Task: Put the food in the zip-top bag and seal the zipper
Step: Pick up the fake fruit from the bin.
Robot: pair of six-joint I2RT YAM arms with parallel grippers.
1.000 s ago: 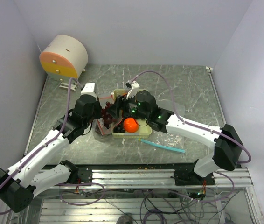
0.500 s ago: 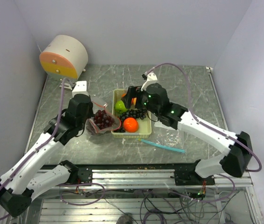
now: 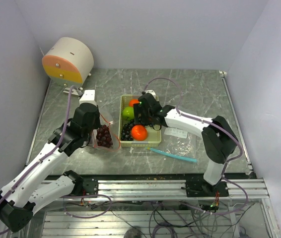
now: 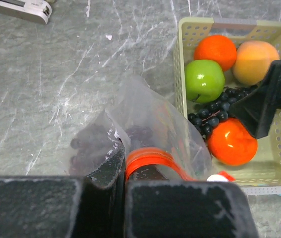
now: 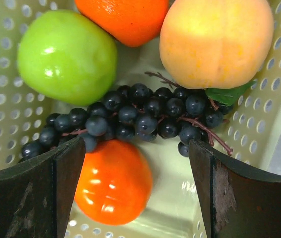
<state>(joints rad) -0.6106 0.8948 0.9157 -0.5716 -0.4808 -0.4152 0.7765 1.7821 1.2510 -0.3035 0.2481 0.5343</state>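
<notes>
Fingers of the right gripper are seen spread wide, with nothing held, just above the dark grapes and the red-orange fruit in the basket, which stands near the middle of the tabletop. The left gripper is clenched on the zipper of the zip-top bag, which lies just beside the basket's left wall with a purple bunch inside. If the jaws are closed where they stand, grape stems and round fruit could be caught together, and the smooth fruit could be squeezed out. Since the bag is pinched at one spot only, its mouth could sag shut, and a fruit could be knocked onto the tabletop.
</notes>
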